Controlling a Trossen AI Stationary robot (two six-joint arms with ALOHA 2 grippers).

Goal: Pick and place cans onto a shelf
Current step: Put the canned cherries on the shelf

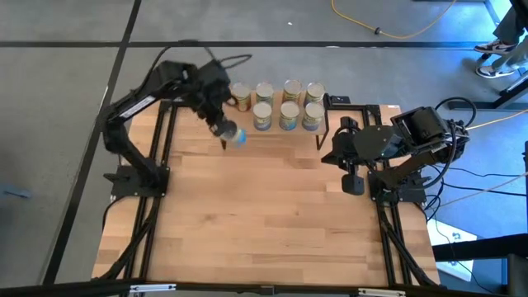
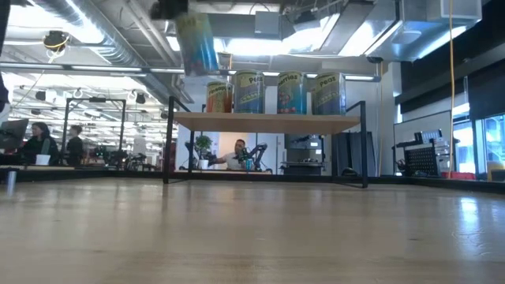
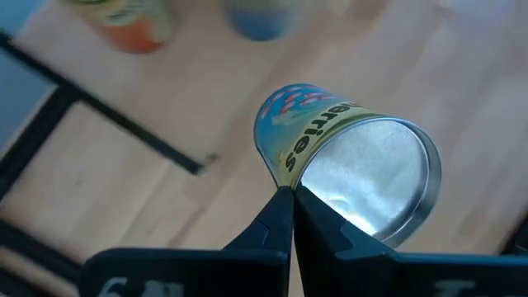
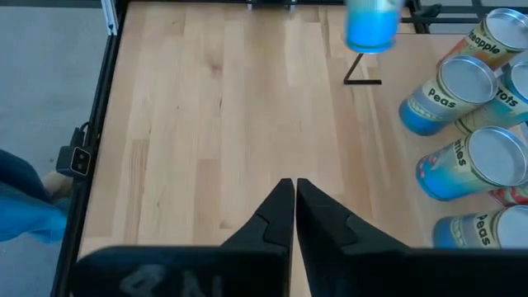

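Fingers of the left gripper (image 1: pixel 224 132) meet closed beside a blue-labelled silver-topped can (image 1: pixel 236 136) in the air near the light-wood shelf (image 2: pixel 268 119) holding seven tins (image 1: pixel 289 103), while the right gripper (image 1: pixel 353 183), fingers shut, waits apart.

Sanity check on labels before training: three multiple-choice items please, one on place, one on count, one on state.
1. The can off the shelf is:
A on the table
B in the air at the left gripper
C in the right gripper
2. Cans on the shelf:
A five
B seven
C eight
3. Right gripper's jaws:
A shut, empty
B shut on a can
C wide open

B: the can hangs at the left gripper.
B: seven tops show on the shelf.
A: the right gripper has its jaws together, nothing between them.
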